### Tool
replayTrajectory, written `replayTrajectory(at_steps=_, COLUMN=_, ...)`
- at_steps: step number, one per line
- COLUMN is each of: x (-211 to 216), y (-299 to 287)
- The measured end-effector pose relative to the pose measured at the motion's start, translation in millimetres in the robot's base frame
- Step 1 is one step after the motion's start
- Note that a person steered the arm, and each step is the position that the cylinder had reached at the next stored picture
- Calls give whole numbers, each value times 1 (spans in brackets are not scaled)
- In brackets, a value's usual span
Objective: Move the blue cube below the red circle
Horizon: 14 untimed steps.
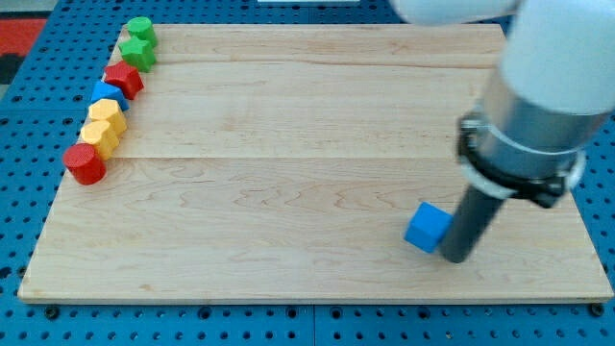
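Note:
The blue cube [427,228] lies on the wooden board at the view's lower right. My tip [454,258] rests on the board right beside the cube, at its right and slightly below, touching or nearly touching it. The red circle [86,164] is a round red block at the bottom end of a row of blocks along the board's left edge, far to the left of the cube.
The row on the left edge holds, from top down, two green blocks [139,43], a red block [124,80], a blue block [108,94] and two yellow blocks [104,125]. The board [288,192] lies on a blue pegboard. The arm's grey body [538,106] covers the upper right.

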<state>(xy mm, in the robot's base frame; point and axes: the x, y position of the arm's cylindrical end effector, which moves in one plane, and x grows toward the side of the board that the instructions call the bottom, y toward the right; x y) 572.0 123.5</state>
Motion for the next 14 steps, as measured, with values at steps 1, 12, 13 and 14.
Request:
replayTrajectory(at_steps=1, x=-1, y=-39)
replayTrajectory(at_steps=12, x=-98, y=-150)
replayTrajectory(at_steps=13, x=-96, y=-184)
replayTrajectory(at_steps=14, x=-84, y=-186)
